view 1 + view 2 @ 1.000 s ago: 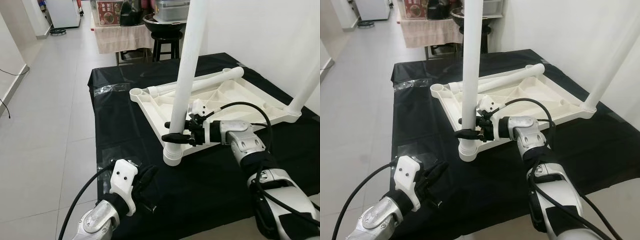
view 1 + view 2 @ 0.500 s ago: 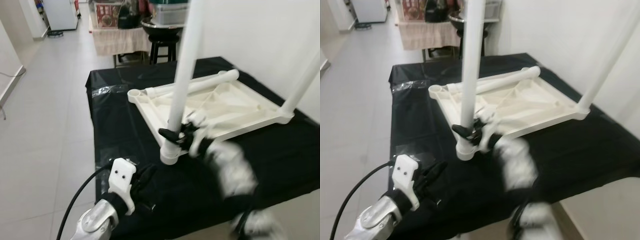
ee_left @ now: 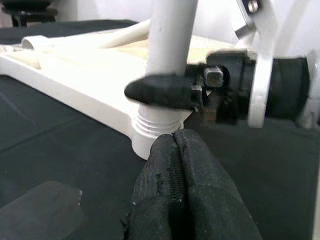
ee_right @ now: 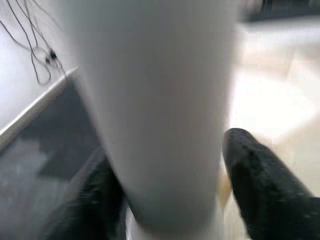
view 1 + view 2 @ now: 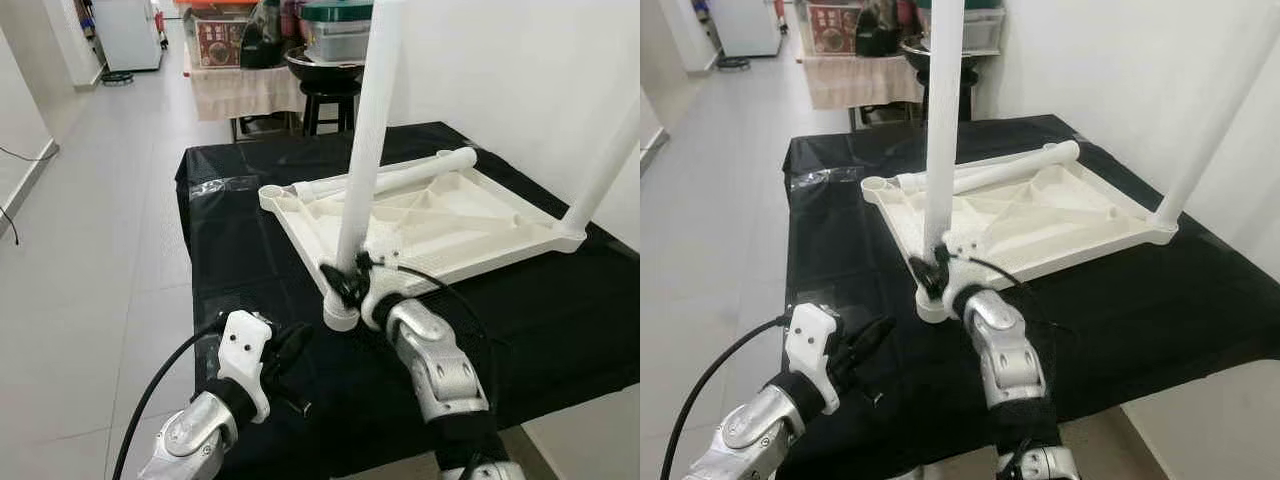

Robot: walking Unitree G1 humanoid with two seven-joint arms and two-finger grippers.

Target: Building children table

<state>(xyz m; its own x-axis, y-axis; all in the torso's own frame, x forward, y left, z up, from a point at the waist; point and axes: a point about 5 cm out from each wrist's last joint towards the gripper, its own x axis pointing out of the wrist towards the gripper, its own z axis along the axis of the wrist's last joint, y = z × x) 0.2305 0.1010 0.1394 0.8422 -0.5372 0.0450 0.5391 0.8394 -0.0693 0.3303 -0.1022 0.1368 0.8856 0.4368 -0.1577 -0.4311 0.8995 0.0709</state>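
An upturned white plastic tabletop [image 5: 480,262] lies on a black-covered table [image 5: 240,270]. One white leg [image 5: 368,130] stands upright in its near corner socket, and a second leg [image 5: 605,170] stands at the right corner. A third leg [image 5: 400,175] lies loose along the far rim. My right gripper [image 5: 345,285] is shut on the near leg just above its socket, with a black finger [image 4: 260,195] on each side of the tube. My left gripper [image 5: 290,350] hovers low over the cloth in front of that corner, fingers [image 3: 175,190] pressed together and holding nothing.
A crumpled clear wrapper [image 5: 215,185] lies on the cloth at the back left. Behind the table stand a black stool [image 5: 325,90] with a pot and a cloth-draped stand [image 5: 235,85]. Tiled floor [image 5: 90,250] stretches to the left; a white wall is on the right.
My right arm has swung from the right side round to the front of the near leg, while its gripper stays at the leg's base. The left gripper has barely moved.
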